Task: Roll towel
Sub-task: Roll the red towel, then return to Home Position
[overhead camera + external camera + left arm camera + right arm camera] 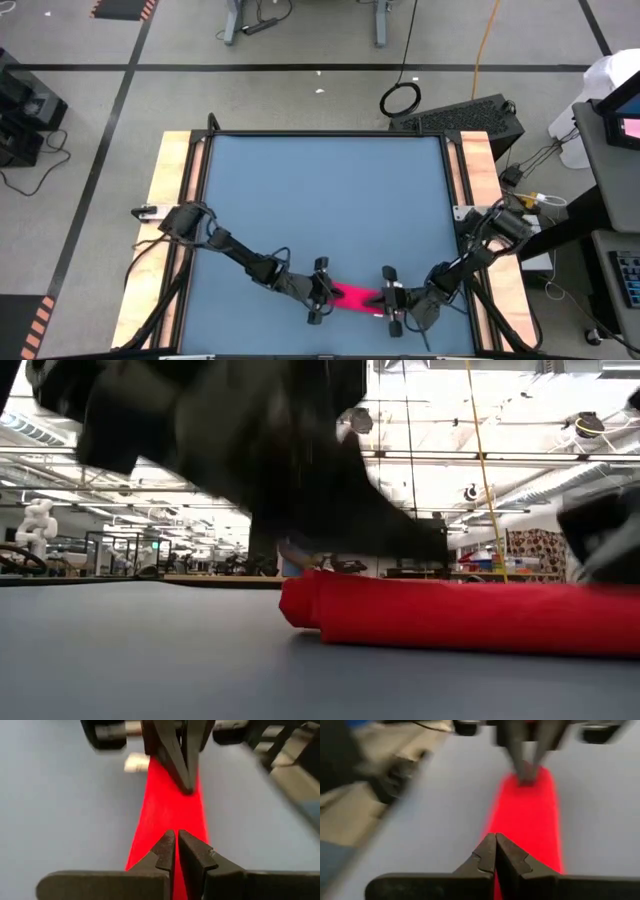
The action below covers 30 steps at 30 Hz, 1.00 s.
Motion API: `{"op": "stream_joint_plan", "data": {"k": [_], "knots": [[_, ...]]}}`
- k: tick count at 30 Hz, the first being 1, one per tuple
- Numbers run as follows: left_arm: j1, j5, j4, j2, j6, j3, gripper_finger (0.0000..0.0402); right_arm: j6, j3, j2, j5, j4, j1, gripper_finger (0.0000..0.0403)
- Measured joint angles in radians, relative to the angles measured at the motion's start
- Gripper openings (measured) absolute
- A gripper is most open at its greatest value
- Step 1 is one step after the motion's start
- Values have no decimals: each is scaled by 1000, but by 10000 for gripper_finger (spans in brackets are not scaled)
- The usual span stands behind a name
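A bright pinkish-red towel (355, 296) lies on the blue tabletop (320, 200) as a narrow, thick strip close to the near edge, roughly midway between the two sides. From table height it shows stacked, rounded layers, so most of the rolling or folding looks done; whether the layers make a true roll or a flat fold cannot be told, and what seems left is tightening the bundle or letting it go. The left tool (318, 291) sits at one end of the strip and the right tool (391, 299) at the other, facing each other along its length. Each wrist view shows its own tool's fingers closed tip to tip over the red cloth; whether cloth is pinched between them cannot be told. A small white tag (136, 762) shows beside the towel at the right tool's end. The towel is near the front edge, so little room remains toward that side, while the wide blue surface beyond it, toward the far edge and both wooden side rails (168, 190), lies open for moving.
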Motion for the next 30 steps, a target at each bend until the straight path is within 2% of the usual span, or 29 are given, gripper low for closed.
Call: {"op": "stream_joint_plan", "data": {"k": [4,7,13,17,22,26,30], "knots": [[-1,12,-10,-81,57,1,27,-99,0,-132,-112,-40,-4,0],[3,8,-37,-136,101,0,27,-154,0,-269,-138,-146,-10,0],[14,-59,-83,-238,174,1,27,-275,1,-546,-115,-464,-10,0],[41,-54,-97,-312,254,1,26,-411,1,-722,-107,-647,-24,0],[103,-27,-161,-392,279,1,10,-537,1,-925,-112,-804,-74,0],[145,-27,-230,-423,284,-3,5,-576,-1,-1059,-126,-951,-120,0],[178,-37,-232,-430,306,-33,8,-619,-67,-1188,-146,-967,-173,0]]}}
